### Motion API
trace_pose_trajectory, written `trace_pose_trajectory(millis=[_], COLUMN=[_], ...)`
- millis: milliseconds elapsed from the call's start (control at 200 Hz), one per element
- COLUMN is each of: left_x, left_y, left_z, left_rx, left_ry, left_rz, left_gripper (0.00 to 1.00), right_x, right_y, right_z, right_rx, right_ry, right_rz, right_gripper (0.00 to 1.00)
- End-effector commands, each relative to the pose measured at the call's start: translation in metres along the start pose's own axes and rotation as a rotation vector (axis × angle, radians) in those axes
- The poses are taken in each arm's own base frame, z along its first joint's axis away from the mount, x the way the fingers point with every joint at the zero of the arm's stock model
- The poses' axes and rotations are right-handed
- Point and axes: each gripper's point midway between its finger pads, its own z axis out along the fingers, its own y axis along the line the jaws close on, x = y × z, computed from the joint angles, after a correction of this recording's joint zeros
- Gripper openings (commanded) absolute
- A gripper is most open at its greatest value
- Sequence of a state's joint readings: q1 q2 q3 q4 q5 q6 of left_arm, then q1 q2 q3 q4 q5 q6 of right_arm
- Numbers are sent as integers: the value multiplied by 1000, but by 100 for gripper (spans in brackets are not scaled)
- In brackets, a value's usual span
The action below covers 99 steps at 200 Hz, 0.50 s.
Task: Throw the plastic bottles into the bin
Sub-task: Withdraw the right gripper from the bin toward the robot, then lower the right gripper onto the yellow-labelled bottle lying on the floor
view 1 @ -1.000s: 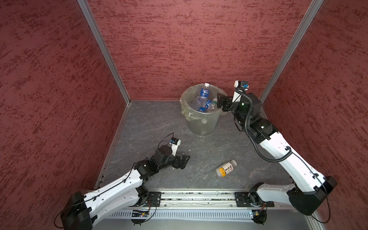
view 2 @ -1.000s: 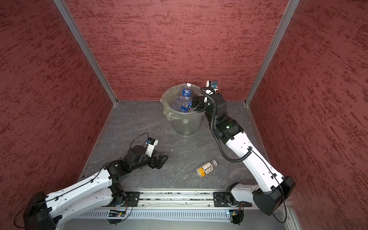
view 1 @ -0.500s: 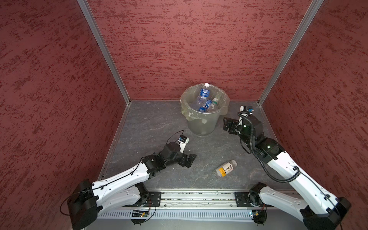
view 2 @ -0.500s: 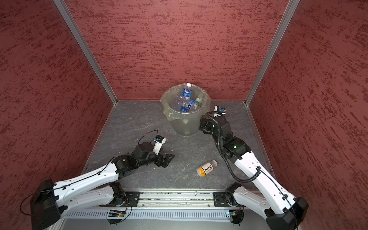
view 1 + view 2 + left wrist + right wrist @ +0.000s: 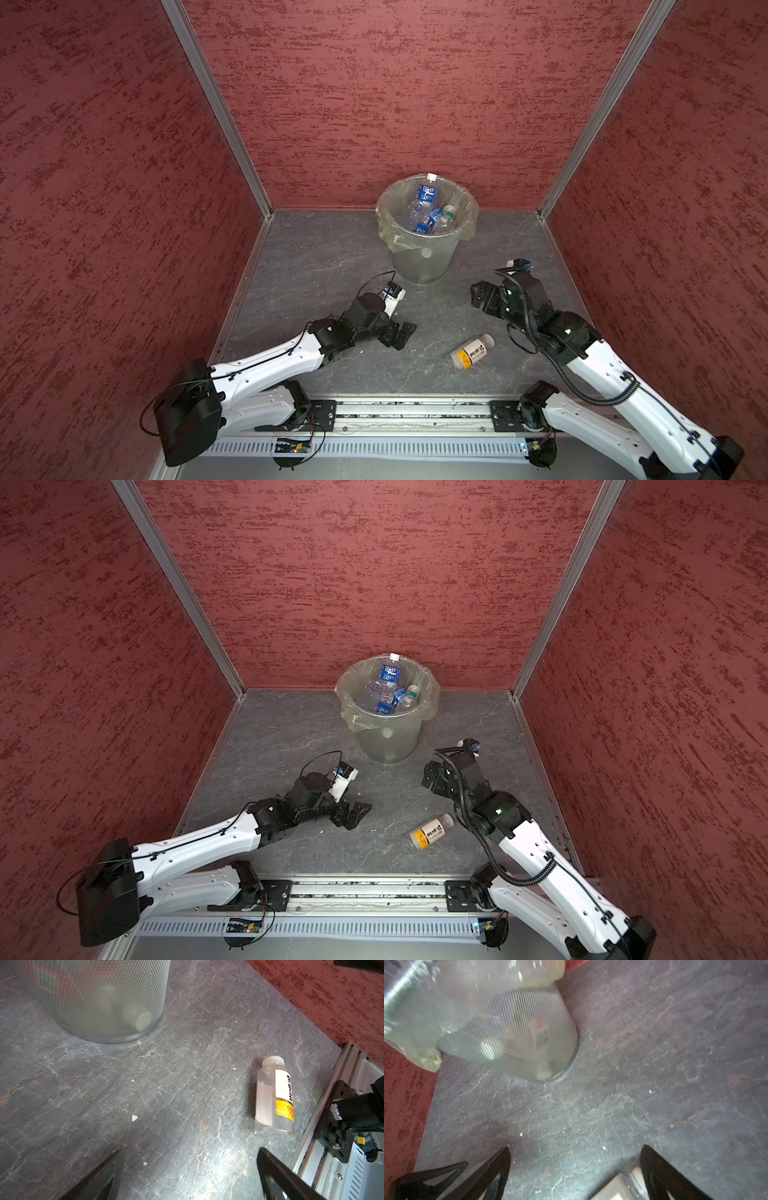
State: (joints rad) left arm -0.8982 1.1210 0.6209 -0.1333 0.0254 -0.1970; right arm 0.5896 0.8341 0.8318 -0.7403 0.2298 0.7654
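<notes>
One clear bottle (image 5: 471, 352) (image 5: 432, 831) (image 5: 274, 1099) lying on its side on the grey worktop (image 5: 332, 257), between the two arms and well apart from the bin, white cap pointing toward the right arm. Label white with black writing above a yellow band; writing seen sideways in the left wrist view and not legible.

Bin (image 5: 424, 257) (image 5: 388, 737) (image 5: 99, 997) (image 5: 512, 1039) at the back of the worktop, fine mesh wall, translucent bag (image 5: 388, 237) folded over the rim. Inside, a heap of clear bottles: one tall bottle (image 5: 428, 194) (image 5: 389, 673) leaning at the far side, blue label with white lettering too small to read, white cap above the rim; beside it a white-capped bottle (image 5: 446, 212) (image 5: 411, 692) with a green band below the cap; more blue labels lower down.

Left pincer (image 5: 401, 334) (image 5: 353, 812) (image 5: 190, 1150) low over the worktop, jaws spread wide, gripping nothing, near the loose bottle but not touching. Right pincer (image 5: 482, 297) (image 5: 432, 777) (image 5: 576, 1147) also spread wide and empty, between bin and loose bottle.
</notes>
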Motion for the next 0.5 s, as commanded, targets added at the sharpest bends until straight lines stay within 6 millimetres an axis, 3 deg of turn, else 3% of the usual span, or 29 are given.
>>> trace_pose_trajectory(millis=[0,491], left_x=[-11,5], left_y=[-6,11], left_z=[3,13], left_rx=[30,39], left_ry=[-49,-61], left_rz=[37,2], left_gripper=[99,100], right_x=[33,118], right_y=[-9,-21], right_z=[2,10], right_rx=[15,61], right_ry=[121,390], right_rz=[83,133], right_gripper=[98,92])
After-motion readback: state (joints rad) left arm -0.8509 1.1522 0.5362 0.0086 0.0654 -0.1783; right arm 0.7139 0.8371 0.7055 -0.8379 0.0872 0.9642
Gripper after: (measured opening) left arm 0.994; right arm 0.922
